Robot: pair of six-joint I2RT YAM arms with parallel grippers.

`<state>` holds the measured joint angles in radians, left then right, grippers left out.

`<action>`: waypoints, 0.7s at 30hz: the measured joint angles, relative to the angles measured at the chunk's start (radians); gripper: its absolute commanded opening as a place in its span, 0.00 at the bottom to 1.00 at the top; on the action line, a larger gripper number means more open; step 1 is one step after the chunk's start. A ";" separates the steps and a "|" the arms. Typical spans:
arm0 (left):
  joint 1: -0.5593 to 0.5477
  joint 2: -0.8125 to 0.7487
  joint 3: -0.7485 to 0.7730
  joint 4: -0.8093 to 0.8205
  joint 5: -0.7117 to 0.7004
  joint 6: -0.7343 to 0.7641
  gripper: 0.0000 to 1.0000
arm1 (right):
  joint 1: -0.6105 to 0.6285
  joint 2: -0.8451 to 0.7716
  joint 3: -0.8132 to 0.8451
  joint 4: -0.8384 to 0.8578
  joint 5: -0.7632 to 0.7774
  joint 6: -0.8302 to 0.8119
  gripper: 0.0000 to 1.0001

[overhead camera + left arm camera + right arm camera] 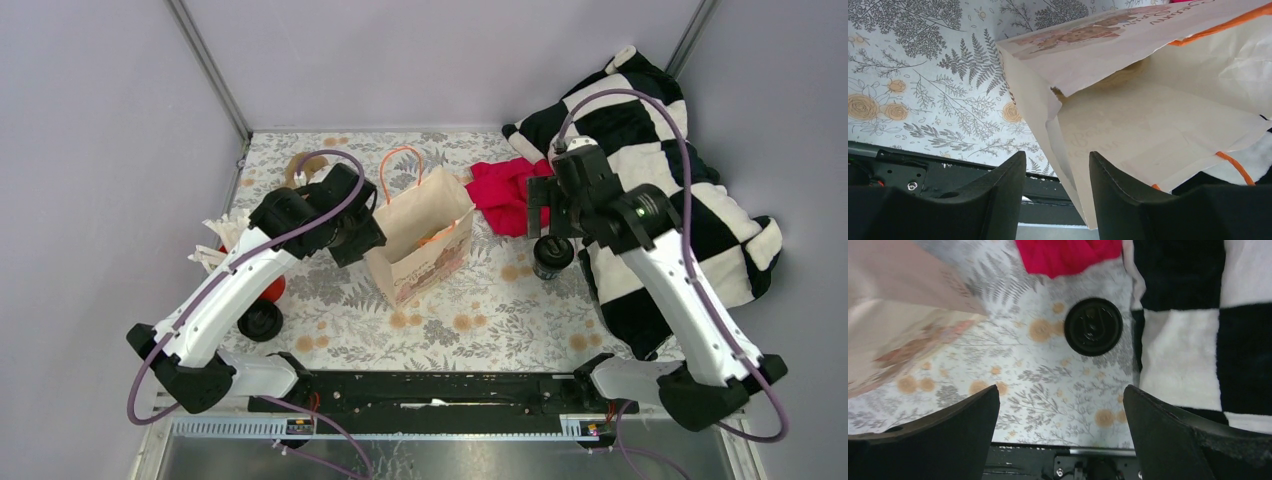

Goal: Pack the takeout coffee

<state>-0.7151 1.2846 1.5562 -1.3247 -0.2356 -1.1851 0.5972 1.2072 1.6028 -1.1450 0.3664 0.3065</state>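
Observation:
The takeout coffee (552, 257) is a small black cup with a round black lid, standing on the floral tablecloth beside the checkered blanket. In the right wrist view its lid (1093, 326) shows from above, ahead of the fingers. My right gripper (545, 215) (1060, 405) hovers over it, wide open and empty. The beige paper bag (420, 240) with orange handles stands open mid-table. My left gripper (360, 235) (1058, 165) is at the bag's left rim, open, with the paper edge (1068, 165) passing between the fingers.
A red cloth (505, 195) lies behind the cup. A black-and-white checkered blanket (660, 160) fills the right side. At the left stand a red cup (272, 288) with white straws (215, 250) and another black round item (260, 320). A brown object (297, 170) is behind the left arm.

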 measured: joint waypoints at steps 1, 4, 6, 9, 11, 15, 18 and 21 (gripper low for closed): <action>0.000 0.000 -0.006 0.009 -0.005 0.005 0.50 | -0.055 0.018 -0.017 0.000 -0.042 -0.006 1.00; 0.002 0.000 -0.021 0.033 -0.008 0.024 0.44 | -0.151 0.080 -0.069 -0.012 -0.127 -0.020 1.00; 0.003 0.000 -0.034 0.056 -0.003 0.037 0.43 | -0.197 0.119 -0.110 -0.011 -0.194 -0.028 0.99; 0.004 0.000 -0.058 0.087 0.006 0.059 0.40 | -0.261 0.168 -0.168 -0.012 -0.258 -0.042 0.99; 0.004 0.000 -0.066 0.097 0.014 0.071 0.38 | -0.293 0.185 -0.198 -0.005 -0.275 -0.054 1.00; 0.006 0.000 -0.067 0.116 0.026 0.106 0.36 | -0.364 0.188 -0.256 0.028 -0.310 -0.100 1.00; 0.013 0.000 -0.066 0.117 0.031 0.129 0.33 | -0.390 0.200 -0.279 0.061 -0.310 -0.124 0.99; 0.029 0.000 -0.066 0.117 0.036 0.150 0.29 | -0.392 0.238 -0.280 0.105 -0.308 -0.143 0.97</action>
<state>-0.6861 1.2850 1.4899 -1.2076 -0.1997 -1.0351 0.2054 1.4448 1.3224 -1.0405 0.0586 0.1638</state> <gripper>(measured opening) 0.317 0.992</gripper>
